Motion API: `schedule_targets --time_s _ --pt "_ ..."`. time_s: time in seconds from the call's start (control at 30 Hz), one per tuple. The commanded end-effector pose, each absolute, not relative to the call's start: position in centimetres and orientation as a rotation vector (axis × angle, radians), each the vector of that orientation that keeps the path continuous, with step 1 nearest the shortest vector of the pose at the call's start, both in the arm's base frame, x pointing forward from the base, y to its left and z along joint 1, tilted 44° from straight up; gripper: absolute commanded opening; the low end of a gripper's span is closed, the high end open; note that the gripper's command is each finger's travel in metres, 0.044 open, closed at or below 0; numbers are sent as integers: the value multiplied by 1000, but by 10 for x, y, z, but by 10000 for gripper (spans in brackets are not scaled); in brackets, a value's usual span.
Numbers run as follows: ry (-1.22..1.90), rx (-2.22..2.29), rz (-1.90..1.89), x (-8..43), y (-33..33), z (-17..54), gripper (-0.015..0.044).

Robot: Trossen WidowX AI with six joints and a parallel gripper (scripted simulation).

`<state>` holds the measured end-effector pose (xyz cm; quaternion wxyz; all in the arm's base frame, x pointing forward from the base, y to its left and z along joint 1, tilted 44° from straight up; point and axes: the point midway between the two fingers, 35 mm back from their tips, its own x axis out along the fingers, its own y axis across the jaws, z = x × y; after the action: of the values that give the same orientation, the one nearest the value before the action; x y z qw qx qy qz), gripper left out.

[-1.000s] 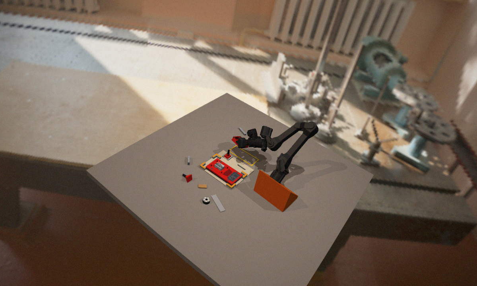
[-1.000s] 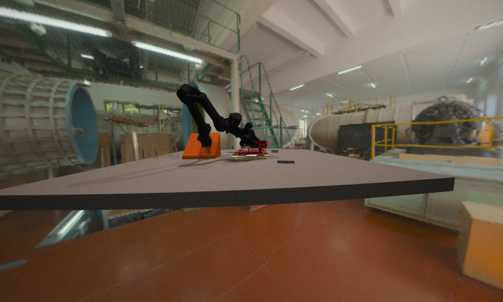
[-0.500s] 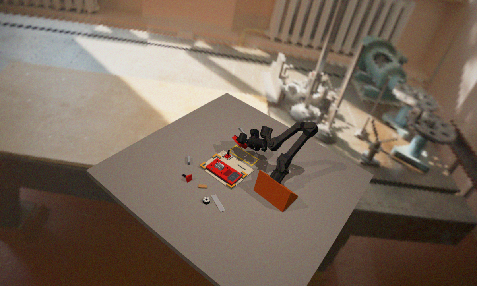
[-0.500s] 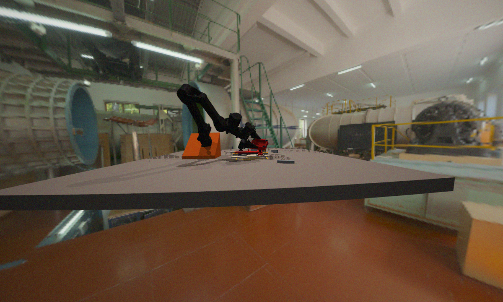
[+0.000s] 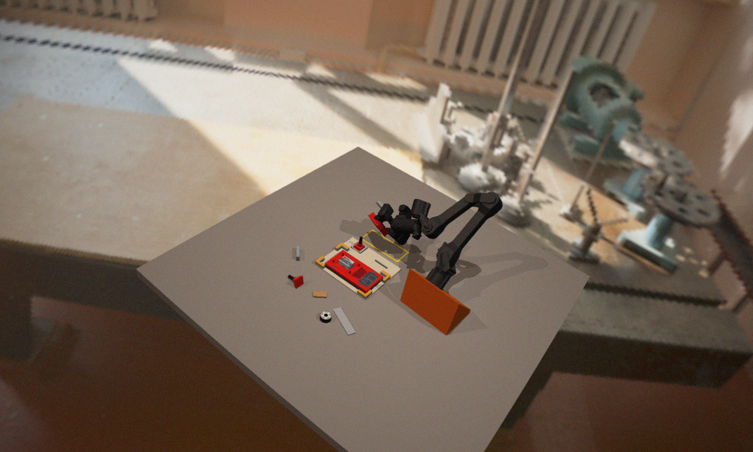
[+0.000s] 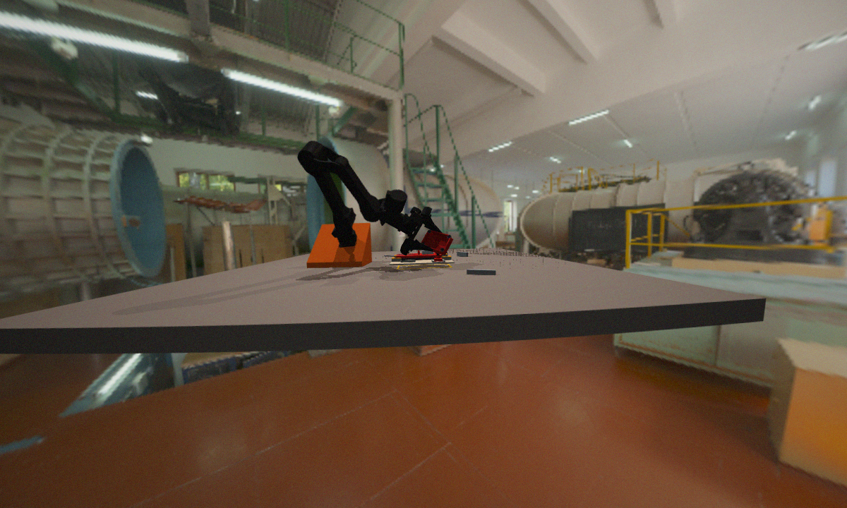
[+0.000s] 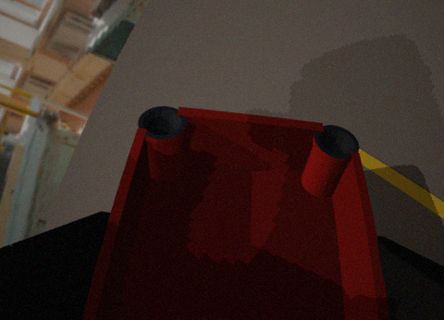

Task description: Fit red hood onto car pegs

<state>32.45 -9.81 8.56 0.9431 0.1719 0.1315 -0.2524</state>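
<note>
My gripper (image 5: 389, 222) (image 6: 433, 241) is shut on the red hood (image 5: 377, 224) (image 6: 437, 243) (image 7: 222, 274), held above the table and steeply tilted. The wrist view looks into the hood's hollow side, with two round corner bosses at its far end; a dark finger stands on each side. The other end of the hood is out of that view. The red chassis (image 5: 361, 272) sits in the jig (image 5: 388, 264) between orange corner brackets, with the grey engine block (image 5: 346, 262) on its deck and short pegs around it. The hood is beyond the jig, clear of the chassis.
A red part with a black post (image 5: 359, 245) stands on the jig board. A yellow outline (image 5: 403, 257) (image 7: 398, 179) lies beside it. An orange wedge (image 5: 432, 301) (image 6: 334, 248) stands by the arm's base. A wheel (image 5: 325, 317), grey strip (image 5: 344, 321) and tan block (image 5: 319, 294) lie on the near side.
</note>
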Motion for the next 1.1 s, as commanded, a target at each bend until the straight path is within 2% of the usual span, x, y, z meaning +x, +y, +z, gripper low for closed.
schedule_targets --time_s 0.0,1.07 --pt "238 456 -530 325 -98 86 0" --pt "5 1259 -618 323 -101 82 0"
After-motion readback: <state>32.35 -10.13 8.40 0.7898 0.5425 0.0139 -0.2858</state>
